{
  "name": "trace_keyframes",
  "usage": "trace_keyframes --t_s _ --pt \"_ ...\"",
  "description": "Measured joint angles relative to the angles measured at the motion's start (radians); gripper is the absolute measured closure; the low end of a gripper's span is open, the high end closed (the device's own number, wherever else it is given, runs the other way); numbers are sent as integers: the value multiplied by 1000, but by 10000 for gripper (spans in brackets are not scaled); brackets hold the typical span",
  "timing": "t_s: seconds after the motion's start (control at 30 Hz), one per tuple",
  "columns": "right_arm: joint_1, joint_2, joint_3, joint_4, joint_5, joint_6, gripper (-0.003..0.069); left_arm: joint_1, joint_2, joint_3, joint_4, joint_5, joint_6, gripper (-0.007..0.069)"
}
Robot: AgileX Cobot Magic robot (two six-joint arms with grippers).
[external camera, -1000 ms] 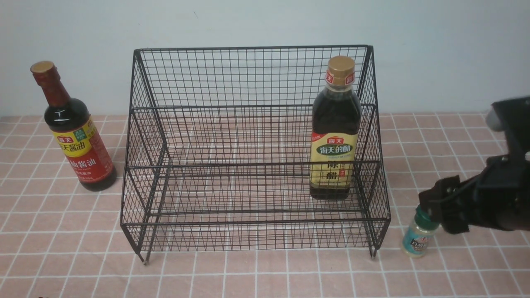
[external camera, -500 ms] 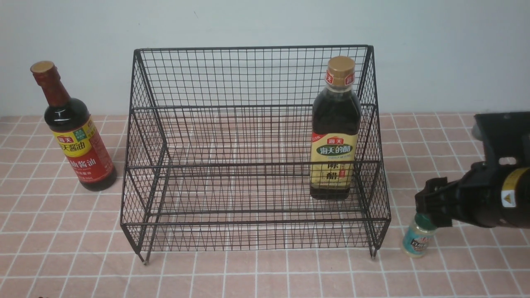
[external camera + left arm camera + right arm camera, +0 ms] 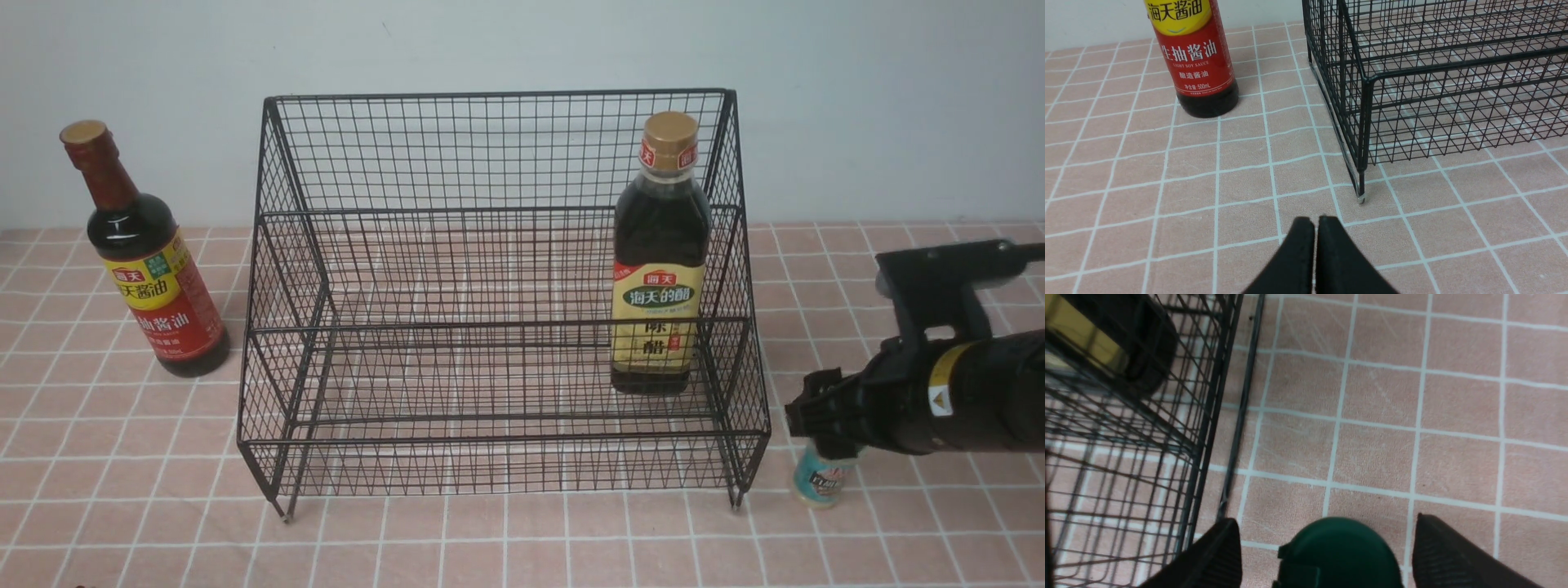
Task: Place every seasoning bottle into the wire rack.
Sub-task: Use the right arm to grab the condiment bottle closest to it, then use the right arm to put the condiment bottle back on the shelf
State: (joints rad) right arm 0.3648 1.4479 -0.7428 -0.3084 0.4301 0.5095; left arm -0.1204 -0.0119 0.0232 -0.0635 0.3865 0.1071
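Standing in the right side of the black wire-mesh rack (image 3: 506,327), the gold-capped vinegar bottle (image 3: 660,286) is its only bottle. The red-necked soy sauce bottle (image 3: 155,261) is upright on the tiled bench (image 3: 441,539) at the left of the front view. At lower right, the right fingers (image 3: 1449,547) are wide open around the green-capped shaker (image 3: 1341,555), holding nothing. In the left wrist view, the left fingers (image 3: 1316,253) are closed and empty.
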Motion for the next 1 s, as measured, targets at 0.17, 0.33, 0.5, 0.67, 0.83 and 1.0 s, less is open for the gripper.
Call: trace_keyframes --t_s 0.17,0.33,0.5,0.67,0.83,1.0 --pt "0 38 0 -4 -6 8 160 0 0 0 0 0 0 631" --pt "0 35 -4 -16 6 13 333 0 0 0 0 0 0 631" --pt "0 -58 -4 -30 84 18 325 0 0 0 0 0 0 631" --pt "0 -216 -4 -2 131 4 325 0 0 0 0 0 0 631" --pt "0 -354 -30 109 151 -29 325 0 0 0 0 0 0 631" --pt "0 -392 -82 220 170 -108 325 0 0 0 0 0 0 631"
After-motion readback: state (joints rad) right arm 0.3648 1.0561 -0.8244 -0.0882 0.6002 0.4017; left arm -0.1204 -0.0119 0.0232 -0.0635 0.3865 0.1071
